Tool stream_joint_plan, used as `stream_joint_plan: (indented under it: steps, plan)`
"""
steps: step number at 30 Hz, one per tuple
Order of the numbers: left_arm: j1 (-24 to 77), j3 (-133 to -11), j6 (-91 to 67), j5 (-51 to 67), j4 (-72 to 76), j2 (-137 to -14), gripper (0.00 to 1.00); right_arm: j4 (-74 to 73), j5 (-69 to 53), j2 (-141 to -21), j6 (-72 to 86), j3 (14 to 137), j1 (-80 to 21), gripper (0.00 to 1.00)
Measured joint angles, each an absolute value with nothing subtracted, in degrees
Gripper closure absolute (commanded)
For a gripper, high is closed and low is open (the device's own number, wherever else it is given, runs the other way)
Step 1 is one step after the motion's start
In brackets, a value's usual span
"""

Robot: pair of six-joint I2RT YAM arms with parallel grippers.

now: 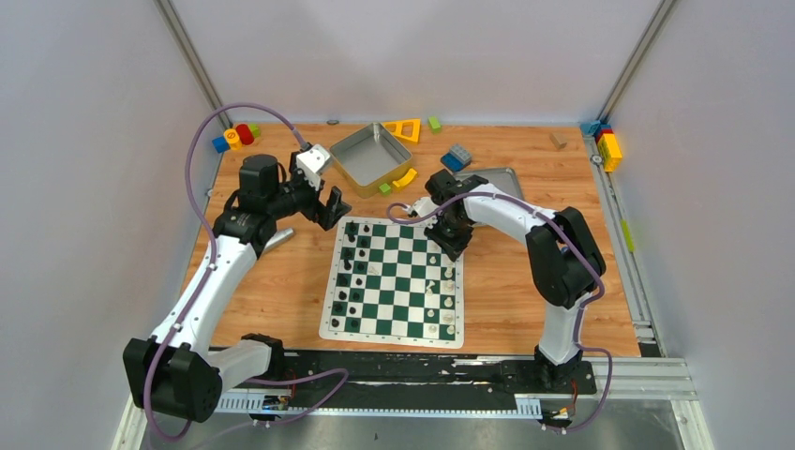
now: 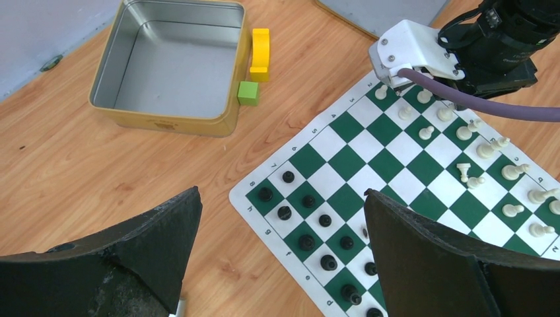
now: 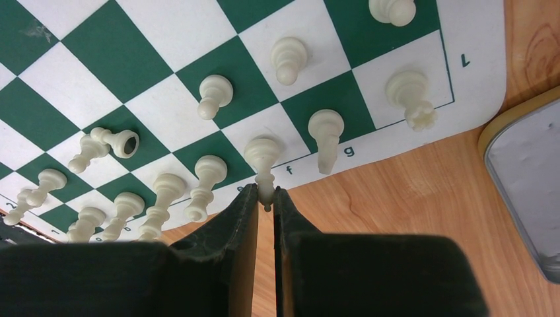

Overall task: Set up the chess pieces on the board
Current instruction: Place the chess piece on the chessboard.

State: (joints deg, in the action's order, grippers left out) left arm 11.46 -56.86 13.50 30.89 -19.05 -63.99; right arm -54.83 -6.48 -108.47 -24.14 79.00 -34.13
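Small cream-white plastic chessman [image 3: 262, 157], rounded head; frame centre, pinched by right gripper [image 3: 265, 197] at green-white checked board [image 3: 165, 39] edge; left gripper [image 2: 280, 201] spread, empty.

The wooden table [image 2: 66, 152] is showing matt grain — the tin [image 2: 165, 66] is gleaming like brushed metal — the chess pieces [image 3: 214, 92] are looking smooth plastic.

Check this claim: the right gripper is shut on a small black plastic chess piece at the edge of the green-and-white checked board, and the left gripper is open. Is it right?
Not quite: the small plastic chess piece in the right gripper is cream-white, not black; the right wrist view shows it. The rest holds.
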Motion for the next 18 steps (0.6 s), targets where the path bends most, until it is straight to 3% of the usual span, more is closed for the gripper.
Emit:
stream_joint_plan:
  steps: [8, 18]
  plan:
    - [11.3, -56.9, 13.5, 30.9, -19.0, -63.8, 0.0, -55.0, -6.0, -108.7, -24.1, 79.4, -34.8, 0.77]
    - [11.2, -56.4, 18.4, 30.7, -19.7, -63.7, 0.0, -55.2, -6.1, -109.1, -23.7, 82.1, -34.9, 0.64]
